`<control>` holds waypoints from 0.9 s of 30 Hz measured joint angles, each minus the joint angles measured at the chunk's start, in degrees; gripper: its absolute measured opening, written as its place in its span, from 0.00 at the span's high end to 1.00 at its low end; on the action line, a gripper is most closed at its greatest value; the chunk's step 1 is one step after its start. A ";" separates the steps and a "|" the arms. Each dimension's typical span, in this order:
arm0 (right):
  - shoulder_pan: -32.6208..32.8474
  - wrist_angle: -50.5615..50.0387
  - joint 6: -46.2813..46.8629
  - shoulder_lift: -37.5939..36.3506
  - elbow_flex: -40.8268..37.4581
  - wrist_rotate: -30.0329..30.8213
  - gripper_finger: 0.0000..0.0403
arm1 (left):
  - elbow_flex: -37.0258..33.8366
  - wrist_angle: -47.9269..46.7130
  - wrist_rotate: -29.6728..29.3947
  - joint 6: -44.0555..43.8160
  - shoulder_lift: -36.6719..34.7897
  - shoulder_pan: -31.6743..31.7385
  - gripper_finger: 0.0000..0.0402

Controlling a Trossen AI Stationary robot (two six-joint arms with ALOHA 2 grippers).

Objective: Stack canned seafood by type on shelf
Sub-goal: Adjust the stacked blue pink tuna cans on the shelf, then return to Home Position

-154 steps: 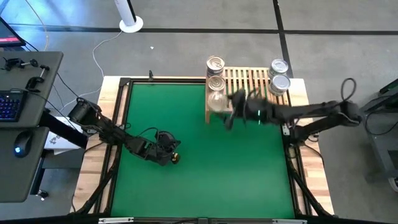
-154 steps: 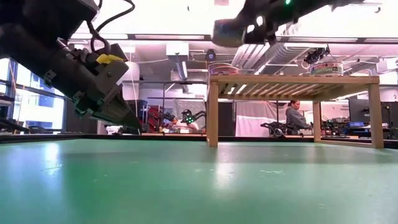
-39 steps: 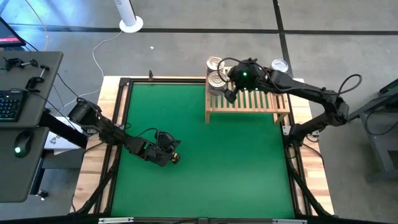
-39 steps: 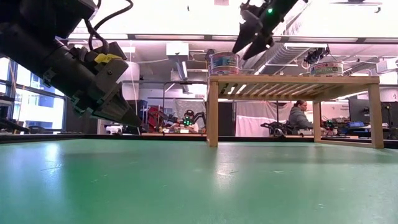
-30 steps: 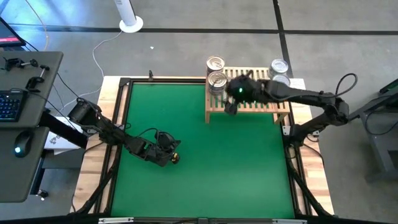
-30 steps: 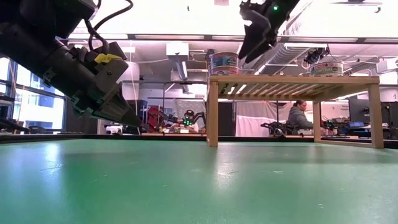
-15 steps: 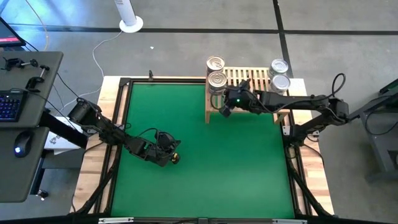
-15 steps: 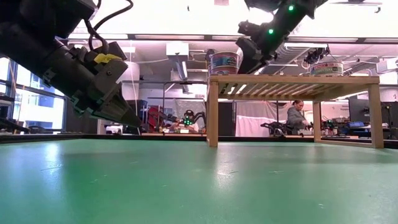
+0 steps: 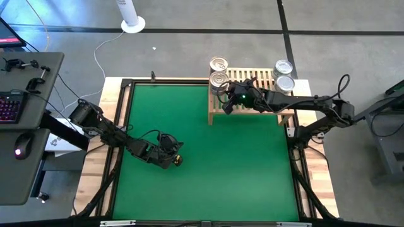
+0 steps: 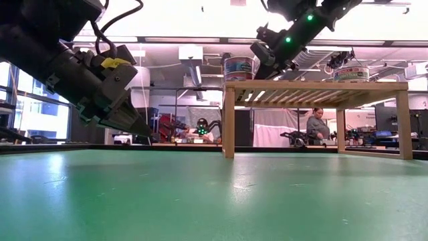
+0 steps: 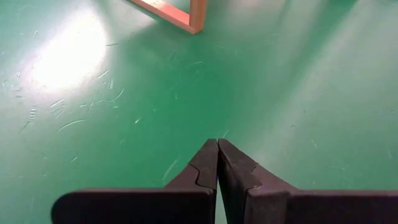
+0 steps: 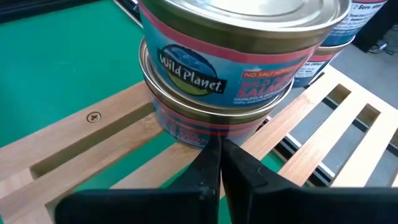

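Now the right gripper (image 12: 219,163), jaws closed and empty, sits just before the stacked tins (image 12: 233,68) at the shelf (image 9: 252,104), upper centre; the left gripper (image 11: 217,163), closed, waits lower left.

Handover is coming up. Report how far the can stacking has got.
Done: four stacks of tins stand on the shelf, two at its left end and two at its right end. In hand: nothing; the right gripper is shut and empty by the near left stack, the left gripper shut over the mat. Left: no loose tins visible.
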 joint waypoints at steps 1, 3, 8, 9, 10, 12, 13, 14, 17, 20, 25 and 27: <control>-0.12 0.00 0.01 0.00 0.00 0.00 0.98 | 0.00 -0.01 0.00 0.00 0.00 -0.01 1.00; -0.12 -0.02 0.00 0.00 0.00 0.00 0.98 | 0.00 -0.01 0.00 0.00 0.00 0.00 1.00; -0.12 -0.26 -0.60 -0.01 0.04 0.03 0.98 | 0.00 -0.01 0.00 0.00 0.00 0.00 1.00; -0.12 -1.09 -0.61 -0.13 0.28 0.13 0.98 | 0.00 -0.03 0.00 0.00 0.00 0.00 1.00; -0.12 -2.06 -0.81 -0.27 0.67 0.44 0.98 | 0.00 -0.03 0.00 -0.01 0.00 0.00 1.00; -0.10 -3.80 -1.06 -0.98 1.72 1.14 0.98 | 0.00 -0.02 0.00 0.00 0.00 0.00 1.00; -0.10 -4.83 -1.06 -1.48 2.15 1.31 0.98 | 0.00 -0.05 0.00 0.00 0.00 0.00 1.00; -0.10 -5.95 -1.06 -2.13 2.59 1.31 0.98 | 0.00 -0.05 0.00 0.00 0.00 0.00 1.00; -0.08 -9.70 -1.71 -4.14 3.38 1.14 0.98 | 0.00 -0.08 0.00 0.00 0.00 0.00 1.00; 0.35 -13.31 -1.95 -7.46 3.49 0.85 0.98 | 0.00 -0.08 0.00 -0.02 0.00 0.00 1.00; 3.29 -21.15 -0.89 -14.62 3.50 0.81 0.98 | 0.00 0.05 0.00 -0.26 0.00 0.00 1.00; 5.44 -24.01 -0.27 -17.81 3.50 0.81 0.98 | 0.00 0.15 -0.02 -0.50 0.00 0.00 1.00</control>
